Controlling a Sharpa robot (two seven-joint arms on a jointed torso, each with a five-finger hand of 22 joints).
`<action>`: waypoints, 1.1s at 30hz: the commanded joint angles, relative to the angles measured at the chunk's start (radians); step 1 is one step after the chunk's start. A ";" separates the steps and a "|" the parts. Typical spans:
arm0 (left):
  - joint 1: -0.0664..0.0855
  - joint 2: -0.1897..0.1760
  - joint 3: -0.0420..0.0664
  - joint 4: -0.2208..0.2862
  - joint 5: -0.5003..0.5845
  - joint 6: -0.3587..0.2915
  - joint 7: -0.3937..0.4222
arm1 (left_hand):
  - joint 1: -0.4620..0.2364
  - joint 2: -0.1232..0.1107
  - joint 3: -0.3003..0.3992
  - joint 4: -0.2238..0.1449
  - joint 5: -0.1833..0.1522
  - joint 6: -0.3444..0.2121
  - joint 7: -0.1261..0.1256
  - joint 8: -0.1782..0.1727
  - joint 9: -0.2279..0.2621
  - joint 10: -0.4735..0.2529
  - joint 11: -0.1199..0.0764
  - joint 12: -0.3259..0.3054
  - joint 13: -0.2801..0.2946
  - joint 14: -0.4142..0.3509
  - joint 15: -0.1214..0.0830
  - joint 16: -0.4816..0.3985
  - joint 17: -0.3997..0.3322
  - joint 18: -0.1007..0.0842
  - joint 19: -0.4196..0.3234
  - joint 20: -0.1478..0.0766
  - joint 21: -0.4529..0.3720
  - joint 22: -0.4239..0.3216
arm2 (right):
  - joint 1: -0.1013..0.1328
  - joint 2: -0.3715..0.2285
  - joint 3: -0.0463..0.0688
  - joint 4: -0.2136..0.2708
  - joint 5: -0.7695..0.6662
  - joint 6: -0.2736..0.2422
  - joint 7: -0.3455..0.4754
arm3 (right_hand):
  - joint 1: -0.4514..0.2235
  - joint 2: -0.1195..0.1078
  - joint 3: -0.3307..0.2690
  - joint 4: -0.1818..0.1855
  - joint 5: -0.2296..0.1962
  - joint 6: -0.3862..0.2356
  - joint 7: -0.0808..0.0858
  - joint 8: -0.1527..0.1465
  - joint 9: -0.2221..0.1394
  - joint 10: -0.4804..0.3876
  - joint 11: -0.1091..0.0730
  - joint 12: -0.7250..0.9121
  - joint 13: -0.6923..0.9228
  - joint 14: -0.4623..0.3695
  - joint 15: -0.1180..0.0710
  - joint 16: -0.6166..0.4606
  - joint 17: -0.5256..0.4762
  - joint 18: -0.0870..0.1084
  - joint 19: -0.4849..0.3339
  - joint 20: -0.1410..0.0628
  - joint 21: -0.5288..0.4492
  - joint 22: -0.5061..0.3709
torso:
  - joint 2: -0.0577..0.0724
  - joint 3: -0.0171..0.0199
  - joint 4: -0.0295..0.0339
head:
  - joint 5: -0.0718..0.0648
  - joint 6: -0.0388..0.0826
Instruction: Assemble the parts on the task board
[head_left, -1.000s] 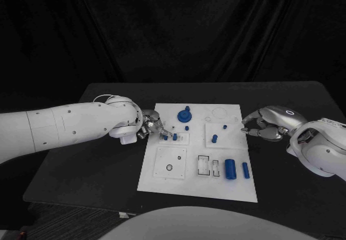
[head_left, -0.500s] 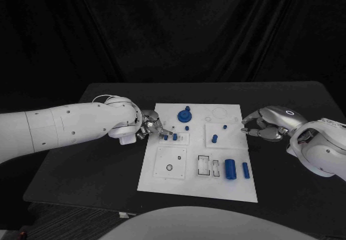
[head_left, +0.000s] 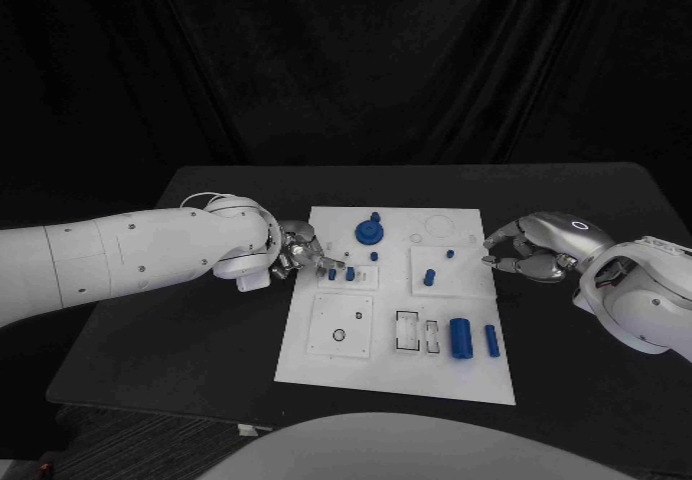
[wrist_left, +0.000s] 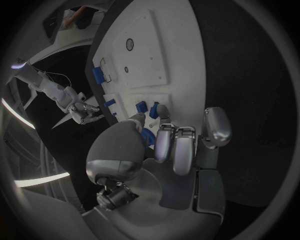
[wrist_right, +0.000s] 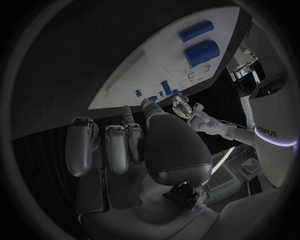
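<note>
Nothing has visibly moved. Left hand (head_left: 300, 250) rests at the task board (head_left: 368, 370) beside small blue pegs (head_left: 340, 272); its grasp is unclear. Right hand (head_left: 526, 252) stays curled, empty. Two cylinders (head_left: 473, 338) remain loose.

Matt white task board (head_left: 369, 352), glossy silver metal-look left hand (wrist_left: 164, 150)

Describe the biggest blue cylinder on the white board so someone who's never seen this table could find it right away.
Start at the white task board in the middle of the black table and go to its near right corner. The big blue cylinder lies there on its side. It is much thicker than the thin blue pin lying just to its right.
</note>
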 joint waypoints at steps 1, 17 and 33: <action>-0.005 -0.009 -0.004 0.001 -0.007 -0.049 0.041 | -0.006 0.015 -0.016 0.016 0.020 -0.012 0.004 0.007 0.004 0.007 -0.001 0.005 0.134 0.050 0.002 0.004 0.193 0.016 0.010 0.001 -0.001 0.075 | -0.002 0.001 0.000 0.000 -0.002 0.004 -0.015 | 0.009 -0.002 0.003 -0.006 0.005 0.008 -0.002 -0.007 -0.002 -0.006 0.000 -0.003 0.046 0.074 0.006 -0.005 0.112 0.009 0.017 0.005 -0.006 0.200 | 0.000 0.0000 -0.0001 | 0.000 0.000; 0.094 0.019 -0.003 -0.051 0.084 0.190 0.001 | 0.109 0.029 -0.053 -0.006 0.136 -0.003 -0.003 -0.004 -0.014 0.015 -0.007 0.014 0.143 0.057 -0.003 0.008 0.203 0.017 0.012 -0.003 -0.012 0.086 | -0.002 0.004 0.000 -0.001 -0.002 0.005 -0.019 | 0.009 0.000 0.005 -0.006 0.008 0.009 -0.002 -0.007 -0.002 -0.006 0.000 -0.004 0.045 0.074 0.006 -0.005 0.112 0.009 0.017 0.005 -0.007 0.200 | -0.001 0.0006 -0.0008 | -0.013 0.000; 0.124 0.120 -0.003 -0.187 0.179 0.415 -0.112 | 0.177 0.044 -0.057 -0.032 0.143 0.066 -0.006 -0.114 -0.128 0.019 -0.009 0.017 0.147 0.059 -0.005 0.009 0.205 0.017 0.016 -0.006 -0.022 0.096 | -0.002 0.011 0.000 -0.005 0.000 0.007 -0.019 | 0.011 0.001 0.008 -0.007 0.014 0.009 -0.002 -0.008 -0.003 -0.006 0.000 -0.003 0.045 0.074 0.006 -0.005 0.113 0.009 0.017 0.005 -0.006 0.200 | 0.001 0.0000 -0.0006 | -0.015 0.000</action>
